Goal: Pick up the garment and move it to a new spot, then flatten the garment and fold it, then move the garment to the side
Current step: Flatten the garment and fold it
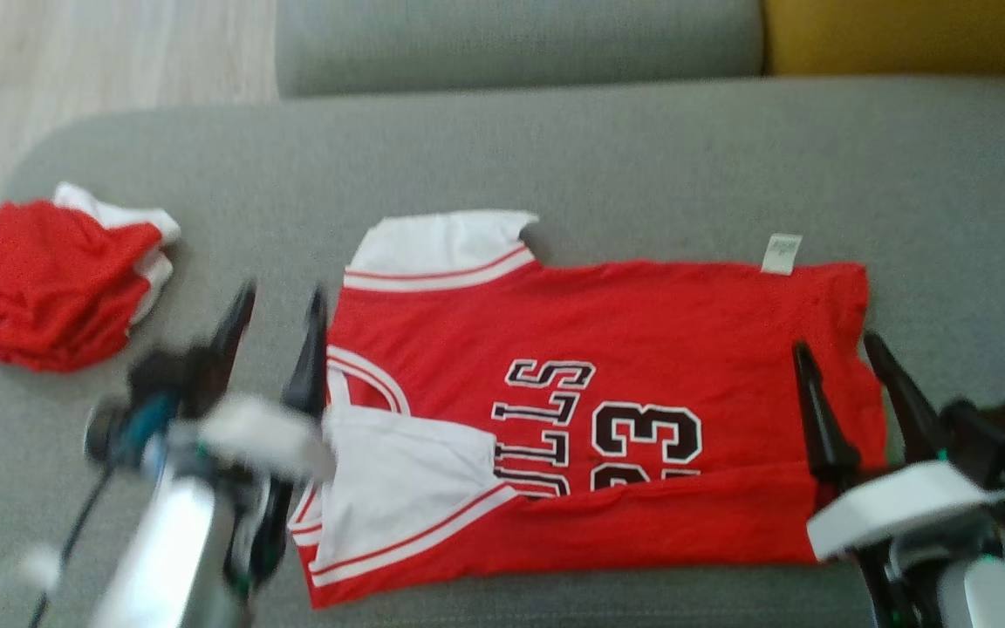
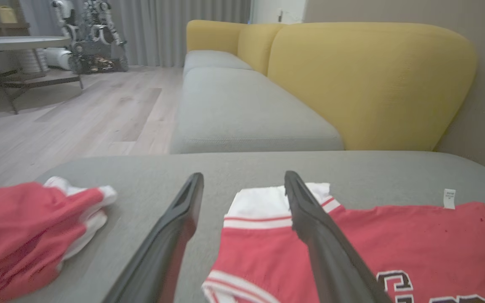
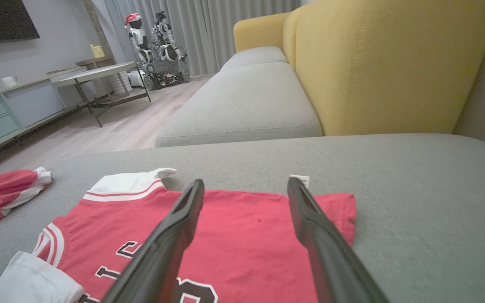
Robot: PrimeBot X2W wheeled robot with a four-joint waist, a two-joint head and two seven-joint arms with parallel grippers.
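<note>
Red jersey (image 1: pixel 625 349) with white trim, black-and-white lettering, red-and-white bundle (image 1: pixel 40 288) at left, grey cushion (image 1: pixel 642 148), yellow backrest (image 2: pixel 369 84)

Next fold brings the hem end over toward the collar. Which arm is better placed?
Probably right. The open right gripper sits over the hem end of the jersey, near the white tag; the left gripper, also open, is at the sleeve end.

Two red-and-white garments, one jersey (image 1: pixel 607 349) partly folded, one crumpled garment (image 1: pixel 40 288); two end effectors, left end effector (image 1: pixel 282 293), right end effector (image 1: pixel 837 344), two dark fingers (image 1: pixel 819 410) each; one white label (image 1: pixel 783 254), one grey sofa seat (image 1: pixel 642 157)
</note>
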